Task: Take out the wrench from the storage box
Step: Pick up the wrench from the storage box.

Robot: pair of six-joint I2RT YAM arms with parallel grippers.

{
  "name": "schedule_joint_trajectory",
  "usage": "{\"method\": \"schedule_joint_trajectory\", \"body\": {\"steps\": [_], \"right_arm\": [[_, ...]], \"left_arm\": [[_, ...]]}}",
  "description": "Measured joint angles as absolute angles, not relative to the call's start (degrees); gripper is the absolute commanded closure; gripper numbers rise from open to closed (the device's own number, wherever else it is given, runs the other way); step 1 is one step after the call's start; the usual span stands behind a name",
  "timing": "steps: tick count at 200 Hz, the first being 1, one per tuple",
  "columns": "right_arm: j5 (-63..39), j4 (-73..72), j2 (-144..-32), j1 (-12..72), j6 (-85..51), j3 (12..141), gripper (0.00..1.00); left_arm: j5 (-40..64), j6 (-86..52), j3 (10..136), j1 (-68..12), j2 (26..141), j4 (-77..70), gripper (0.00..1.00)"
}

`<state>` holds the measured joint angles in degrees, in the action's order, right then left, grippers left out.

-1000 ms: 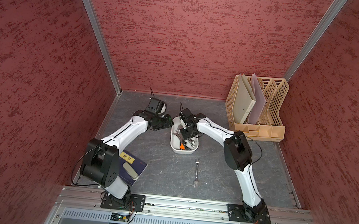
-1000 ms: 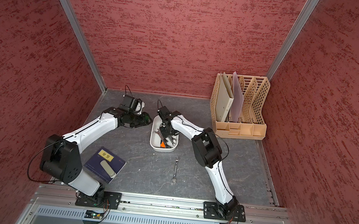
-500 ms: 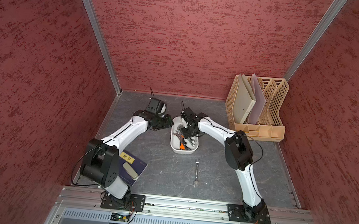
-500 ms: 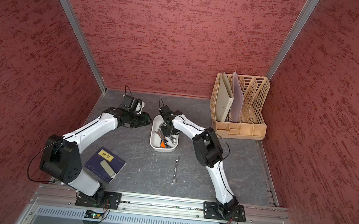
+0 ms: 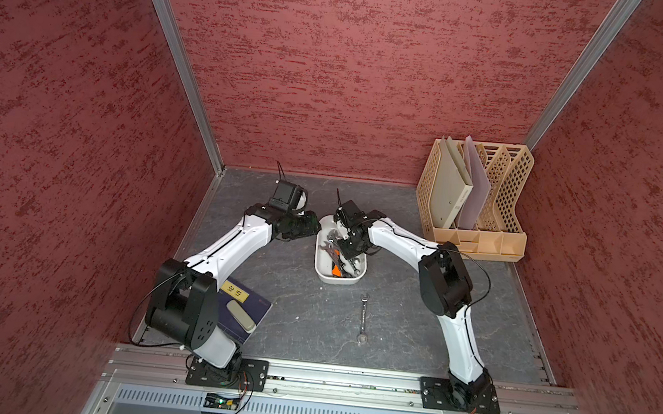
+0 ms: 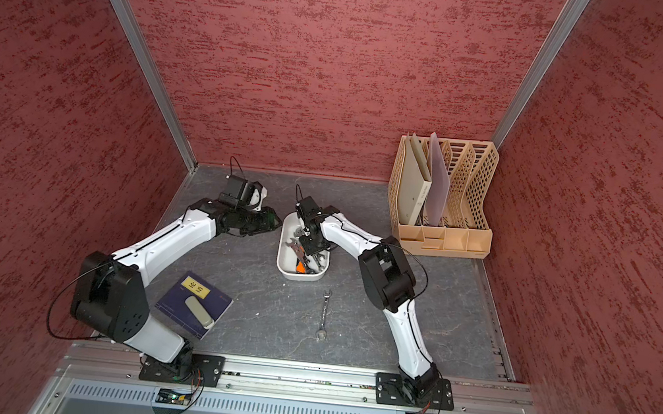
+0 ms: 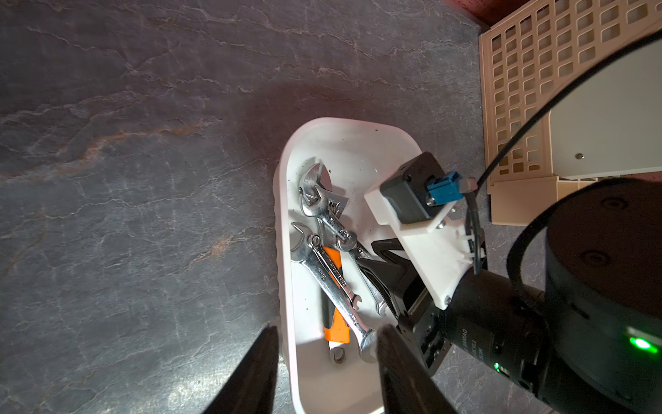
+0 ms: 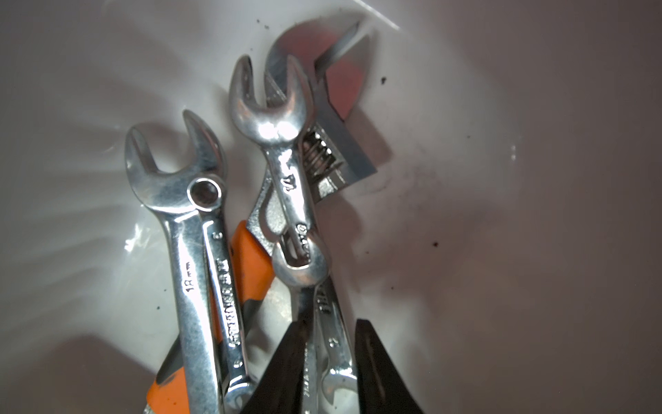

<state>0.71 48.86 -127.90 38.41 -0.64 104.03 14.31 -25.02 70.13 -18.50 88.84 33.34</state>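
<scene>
**Wrenches lay in the storage box, right jaws lowered among them**

The grey, stone-patterned desk [image 5: 309,330] carried everything. At its far right corner stood a beige lattice file rack [image 5: 506,179], with an upright beige binder [image 5: 450,186] and a pale sheet [image 5: 475,180] in its left-hand slots. Beside the left arm's base lay a dark blue notebook [image 6: 213,296] with a pale oblong block [image 6: 199,311] on top; only the top views showed these two. The white storage box [image 5: 325,277] sat mid-desk between the two wrists. It held a heap of wrenches [image 7: 333,272]: several chrome spanners crossing an adjustable wrench [image 8: 340,143] with an orange handle. The right jaws reached down into the box, a little apart, with two spanner shafts between them; whether they pressed on either could not be told. The left jaws stood spread, higher than the box's rim, clamping nothing. The right wrist view alone showed an "18" stamped on one spanner [image 8: 188,258]. One loose wrench [image 5: 363,319] lay on the desk near the box, on the robot's side, not touching it
</scene>
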Motion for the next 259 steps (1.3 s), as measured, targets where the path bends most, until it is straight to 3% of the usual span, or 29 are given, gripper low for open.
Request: {"method": "schedule_joint_trajectory", "body": {"steps": [173,221,259], "right_arm": [[3.3,46.5,-124.9,40.4,1.4,101.7,0.64],[3.4,46.4,-126.1,41.1,1.5,101.7,0.64],[5.1,46.3,-127.2,41.3,1.8,101.6,0.64]], "left_arm": [[13.8,-25.0,70.1,-19.2,88.8,32.9,0.51],[13.0,-25.1,70.1,-17.8,87.7,33.0,0.35],[12.9,-25.0,70.1,-16.6,86.5,33.0,0.30]]}}
